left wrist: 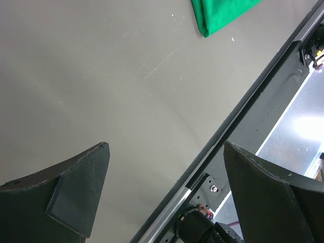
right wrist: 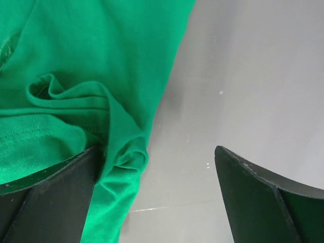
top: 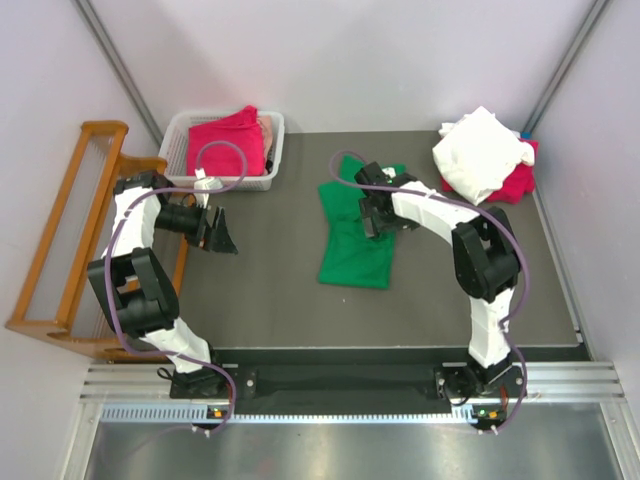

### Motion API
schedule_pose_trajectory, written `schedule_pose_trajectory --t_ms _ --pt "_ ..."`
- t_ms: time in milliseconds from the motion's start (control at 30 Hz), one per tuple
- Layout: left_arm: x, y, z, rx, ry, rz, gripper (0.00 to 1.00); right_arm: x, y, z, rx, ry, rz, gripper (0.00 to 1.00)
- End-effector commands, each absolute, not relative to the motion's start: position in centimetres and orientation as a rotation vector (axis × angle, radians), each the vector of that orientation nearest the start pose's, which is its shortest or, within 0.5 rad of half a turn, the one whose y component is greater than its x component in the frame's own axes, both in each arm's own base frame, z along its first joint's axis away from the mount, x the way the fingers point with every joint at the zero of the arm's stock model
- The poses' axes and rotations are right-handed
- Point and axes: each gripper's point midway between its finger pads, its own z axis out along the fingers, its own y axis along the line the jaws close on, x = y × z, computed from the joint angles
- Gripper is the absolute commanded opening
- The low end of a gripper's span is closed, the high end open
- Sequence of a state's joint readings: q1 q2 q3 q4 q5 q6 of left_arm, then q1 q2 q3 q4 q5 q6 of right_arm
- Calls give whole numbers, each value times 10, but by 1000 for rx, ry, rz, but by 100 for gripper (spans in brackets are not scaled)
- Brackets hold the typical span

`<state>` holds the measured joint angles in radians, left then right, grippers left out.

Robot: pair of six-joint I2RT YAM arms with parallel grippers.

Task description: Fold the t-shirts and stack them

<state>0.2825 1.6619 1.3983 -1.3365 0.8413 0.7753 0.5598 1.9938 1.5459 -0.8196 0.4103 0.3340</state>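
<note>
Folding the green shirt (right wrist: 91, 45) is looking half done: the right gripper (right wrist: 156, 152) is hovering unclenched, a bunched fold lying beside one finger. The next move is calling for pinching an edge. The left gripper (left wrist: 166, 144) is hanging open, well aside.

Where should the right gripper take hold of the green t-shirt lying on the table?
Probably the raised fold bunched by the green t-shirt's edge, from straight above: the open right gripper hangs over it, and the rest lies flat on the table.
</note>
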Motion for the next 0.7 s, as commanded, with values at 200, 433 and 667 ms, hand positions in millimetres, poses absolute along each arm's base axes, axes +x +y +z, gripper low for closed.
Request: schedule_pose_trajectory --t_ms 200,433,667 --pt "255 -57 162 657 2556 -984 98 376 147 160 -60 2458 -308 91" --pt "250 -94 166 744 2518 -1023 99 342 187 134 -172 2553 -9 83" --pt "246 -128 160 836 2520 -1025 99 330 205 99 -239 2644 56 68"
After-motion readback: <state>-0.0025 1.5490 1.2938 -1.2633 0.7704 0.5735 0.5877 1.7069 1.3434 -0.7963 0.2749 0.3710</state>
